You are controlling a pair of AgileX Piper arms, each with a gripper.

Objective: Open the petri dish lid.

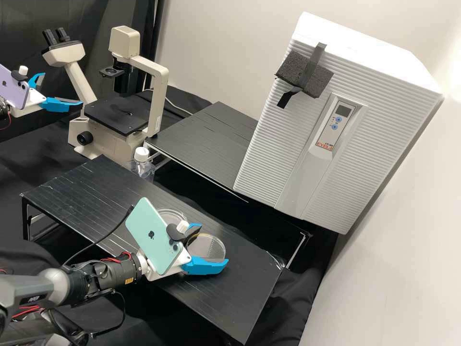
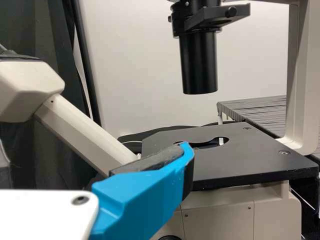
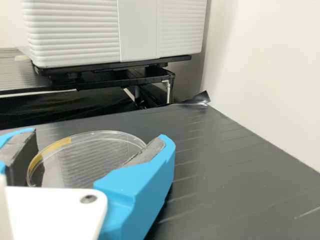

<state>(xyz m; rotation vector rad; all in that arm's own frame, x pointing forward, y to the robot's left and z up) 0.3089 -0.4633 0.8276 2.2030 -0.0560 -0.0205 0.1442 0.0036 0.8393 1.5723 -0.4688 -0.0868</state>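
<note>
Right pincer (image 1: 212,243): fingers mostly closed, rim contact unclear | petri dish (image 3: 95,159): on desk (image 3: 225,175), between those fingers, likely for an even grip | left pincer (image 1: 62,88): open near microscope (image 1: 161,86), apparently unneeded

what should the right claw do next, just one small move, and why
I'd probably have the right claw open gently around the clear petri dish: its blue fingers are mostly closed with the dish between them, on the black bench top. I can't tell whether the pads already touch the rim, so a slow release seems safest.
</note>
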